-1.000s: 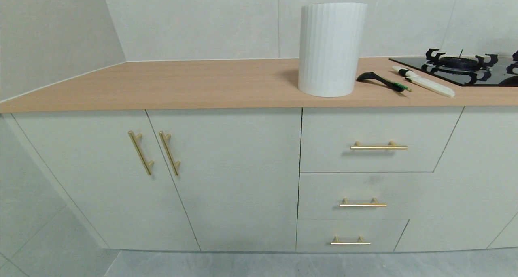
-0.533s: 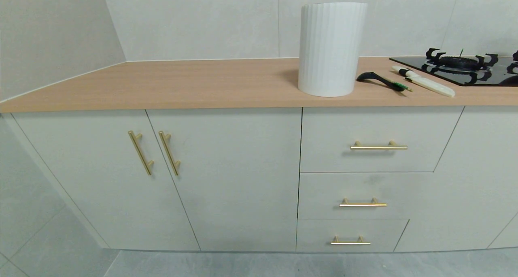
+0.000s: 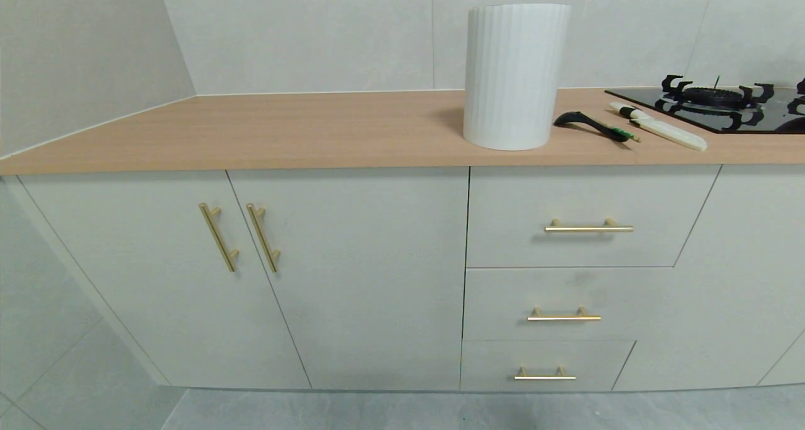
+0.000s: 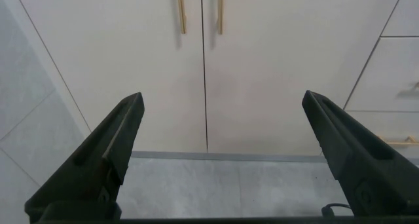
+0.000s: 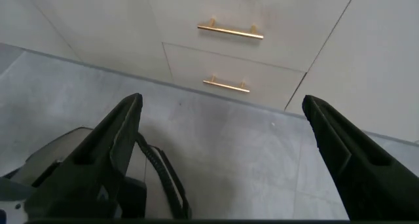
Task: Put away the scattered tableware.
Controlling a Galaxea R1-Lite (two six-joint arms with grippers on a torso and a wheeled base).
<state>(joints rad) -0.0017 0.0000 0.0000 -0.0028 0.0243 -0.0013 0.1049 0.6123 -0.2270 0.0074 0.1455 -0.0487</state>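
Left gripper (image 4: 221,101) facing cupboard doors (image 4: 255,73) (jaws wide), right gripper (image 5: 221,101) spread over floor (image 5: 249,155)

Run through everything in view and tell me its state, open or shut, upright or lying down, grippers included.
left gripper: open, empty
right gripper: open, empty
cupboard doors: both shut
top drawer: shut
middle drawer: shut
bottom drawer: shut
white ribbed container: upright on the counter
black utensil: lying flat on the counter
white knife: lying flat beside it

Wooden countertop (image 3: 283,128) — white ribbed holder (image 3: 514,78) upright, black scoop (image 3: 591,124) just beside — white knife (image 3: 660,127) near hob (image 3: 723,106).
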